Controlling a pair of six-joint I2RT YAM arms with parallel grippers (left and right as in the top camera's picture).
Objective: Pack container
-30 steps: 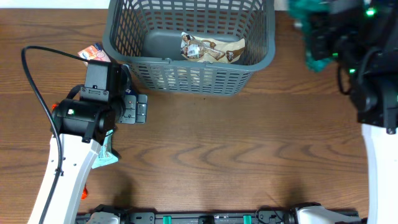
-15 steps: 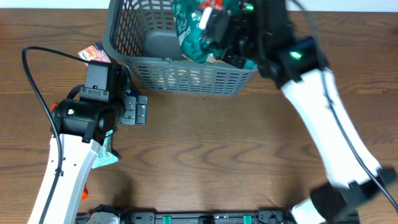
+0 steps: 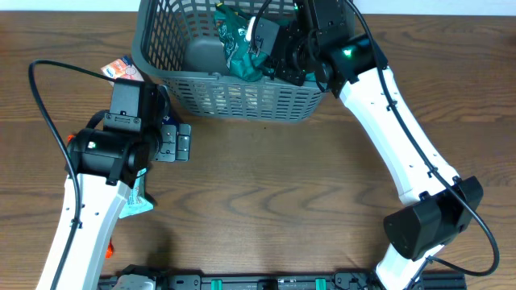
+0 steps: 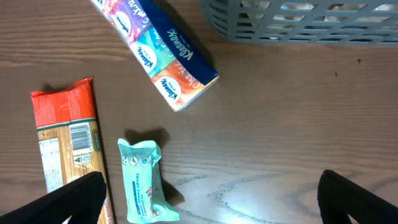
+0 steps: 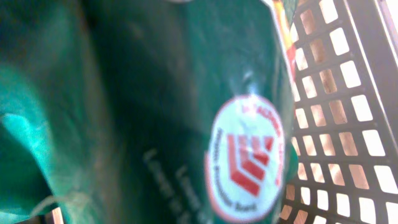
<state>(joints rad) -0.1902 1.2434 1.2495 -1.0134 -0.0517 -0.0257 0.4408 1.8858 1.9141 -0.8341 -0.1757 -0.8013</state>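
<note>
At the far left of my left wrist view a red and tan packet lies flat on the wooden tabletop. Just beside it, to the right, is a small mint-green pack, and the two do not touch. Above them a colourful tissue pack lies at an angle, near the corner of the container but apart from it. My left gripper hangs over this part of the tabletop. Its jaws are spread wide and hold nothing, with the dark tips at both lower corners of the wrist view. The container, a dark grey basket with lattice sides, stands at the top middle of the tabletop. My right arm reaches into it from the right. My right gripper has its jaws closed narrow on a green bag, which is inside the container, above the bottom. In my right wrist view this bag fills almost everything, with a round red and white seal on it, and the lattice wall is just to its right.
</note>
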